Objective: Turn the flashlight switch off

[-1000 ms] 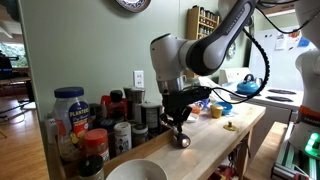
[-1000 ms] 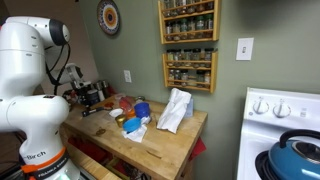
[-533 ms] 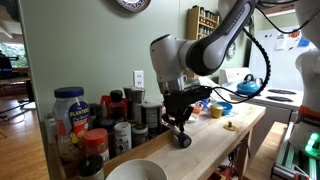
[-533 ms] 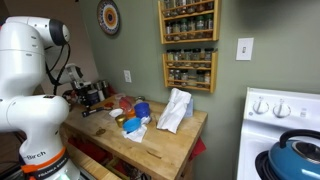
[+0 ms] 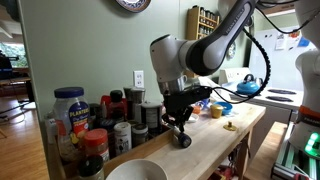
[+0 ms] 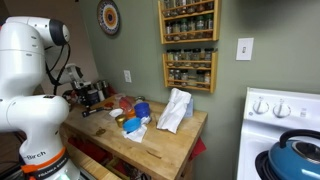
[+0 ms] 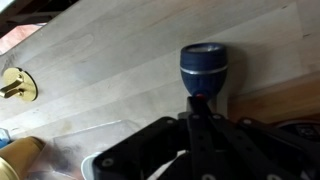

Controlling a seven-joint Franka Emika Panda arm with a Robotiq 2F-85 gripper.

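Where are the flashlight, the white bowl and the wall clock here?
flashlight [image 7: 203, 70], wrist view, on its round head.
white bowl [image 5: 135, 172], in an exterior view, on its bare inside.
wall clock [image 6: 108, 17], in an exterior view, on its face.

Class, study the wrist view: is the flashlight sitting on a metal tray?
No, the flashlight rests directly on the pale wooden countertop, with no tray beneath it.
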